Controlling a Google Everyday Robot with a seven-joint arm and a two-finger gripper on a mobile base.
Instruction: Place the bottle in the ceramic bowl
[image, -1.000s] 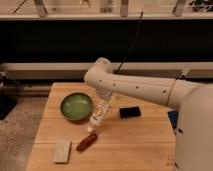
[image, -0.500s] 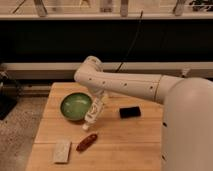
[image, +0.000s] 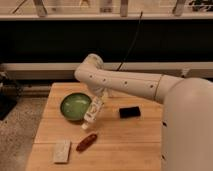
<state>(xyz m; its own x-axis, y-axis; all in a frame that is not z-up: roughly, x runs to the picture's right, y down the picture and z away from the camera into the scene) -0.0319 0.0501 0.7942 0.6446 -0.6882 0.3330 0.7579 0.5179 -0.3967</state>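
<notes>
**Desk:** Camera view: what is the line?

**Photographer:** The gripper hangs over the wooden table, just right of the green bowl. Its jaws look clamped on the upper end of the bottle.

**Desk:** And the bottle itself?

**Photographer:** In the air, tilted, its lower end slanting down and left. It sits beside the bowl's right rim, and I cannot tell whether it touches. It is not inside yet.

**Desk:** So which step is this?

**Photographer:** The carry to the bowl, by my reading, with the drop to come.

**Desk:** What makes that go well?

**Photographer:** Lift the low end over the rim first, then bring the bottle leftward over the middle of the bowl. It looks about as long as the bowl is wide, so it should go in slanted or laid flat, low down. Let go too high and it may bounce off the glossy wall; let go at the rim and it may tip back onto the table.

**Desk:** Anything else in shot?

**Photographer:** A black block to the right, a reddish stick and a pale pad nearer the front edge, all well clear of the path.
</notes>
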